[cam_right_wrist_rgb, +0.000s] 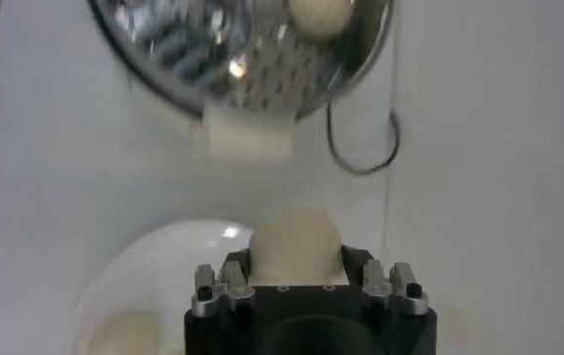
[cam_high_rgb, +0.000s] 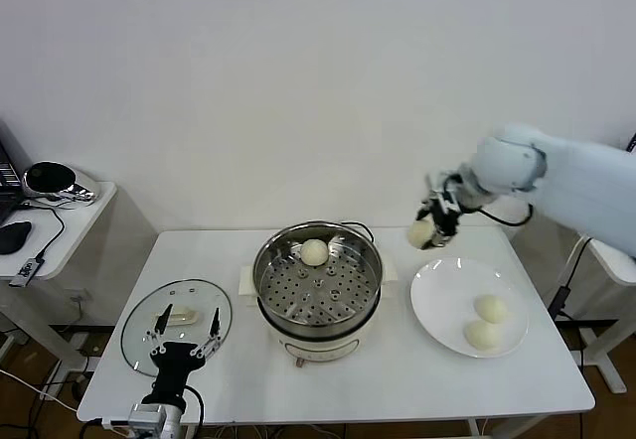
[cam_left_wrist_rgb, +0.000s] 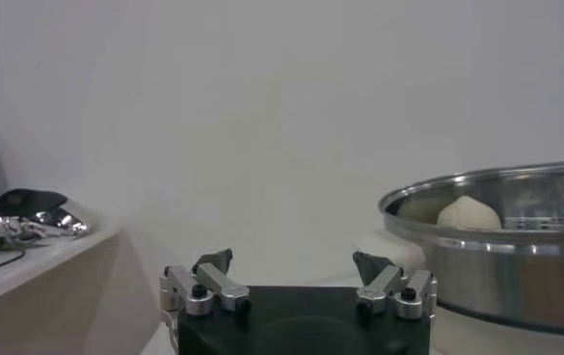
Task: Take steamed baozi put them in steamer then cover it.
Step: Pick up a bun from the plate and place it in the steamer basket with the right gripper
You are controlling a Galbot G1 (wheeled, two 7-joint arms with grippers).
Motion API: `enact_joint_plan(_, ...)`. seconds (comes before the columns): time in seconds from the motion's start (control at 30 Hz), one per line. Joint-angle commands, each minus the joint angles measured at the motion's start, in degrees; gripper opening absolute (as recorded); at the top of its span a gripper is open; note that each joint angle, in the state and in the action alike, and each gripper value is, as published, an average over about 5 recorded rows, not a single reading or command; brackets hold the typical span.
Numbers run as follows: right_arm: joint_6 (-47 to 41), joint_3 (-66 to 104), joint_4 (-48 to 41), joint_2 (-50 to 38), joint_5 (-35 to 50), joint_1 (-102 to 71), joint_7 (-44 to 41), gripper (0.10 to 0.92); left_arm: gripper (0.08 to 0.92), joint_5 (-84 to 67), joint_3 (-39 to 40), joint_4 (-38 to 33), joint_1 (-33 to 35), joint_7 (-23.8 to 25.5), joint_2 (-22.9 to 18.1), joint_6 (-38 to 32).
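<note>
Left gripper (cam_high_rgb: pixel 182 333), near counter (cam_high_rgb: pixel 397 379) edge: fingers apart, idle over cover (cam_high_rgb: pixel 177 324).
Steamer (cam_high_rgb: pixel 318 285): one baozi inside.
Right gripper (cam_high_rgb: pixel 434 222), beyond plate (cam_high_rgb: pixel 437 305): fingers clamped on baozi (cam_high_rgb: pixel 421 232) — seemingly soft, light; hold its sides gently.

A white table (cam_high_rgb: pixel 397 379) fills the lower frame. On it rest the cover (cam_high_rgb: pixel 177 323) at lower left, the steamer (cam_high_rgb: pixel 318 290) at centre, and a white plate (cam_high_rgb: pixel 442 295) at lower right.
</note>
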Motion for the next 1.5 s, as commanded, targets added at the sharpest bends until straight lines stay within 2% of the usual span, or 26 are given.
enact_joint_plan(0.03, -7.0, -3.1, -0.4, 13.4, 12.9, 3.1, 6.4, 0.602, 0.823, 0.0, -0.1, 0.0, -0.1, 0.0, 0.1, 0.0)
enact_joint_plan(0.27, -10.1, 0.4, -9.8, 25.6, 15.4, -6.7, 10.1, 0.602, 0.823, 0.1, -0.8, -0.1, 0.0, 0.0, -0.2, 0.1)
enact_joint_plan(0.47, -10.2, 1.5, -15.9, 30.9, 14.5, -11.1, 10.5, 0.6, 0.823, 0.1, -1.0, 0.1, 0.1, -0.1, -0.7, 0.0)
enact_joint_plan(1.2, -10.2, 2.0, -25.9, 38.6, 8.1, -18.7, 11.1, 0.607, 0.823, 0.1, -0.8, 0.2, -0.4, -0.2, -0.8, -0.4)
enact_joint_plan(1.37, -10.2, 2.6, -26.8, 38.9, 7.6, -19.2, 10.7, 0.71, 0.823, 0.1, -0.8, 0.2, -0.3, -0.2, -0.7, -0.4)
enact_joint_plan(1.5, -10.2, 3.0, -23.8, 35.9, 6.2, -16.4, 7.0, 0.798, 0.823, 0.1, -0.9, 0.3, -0.2, -0.2, -0.8, -0.4)
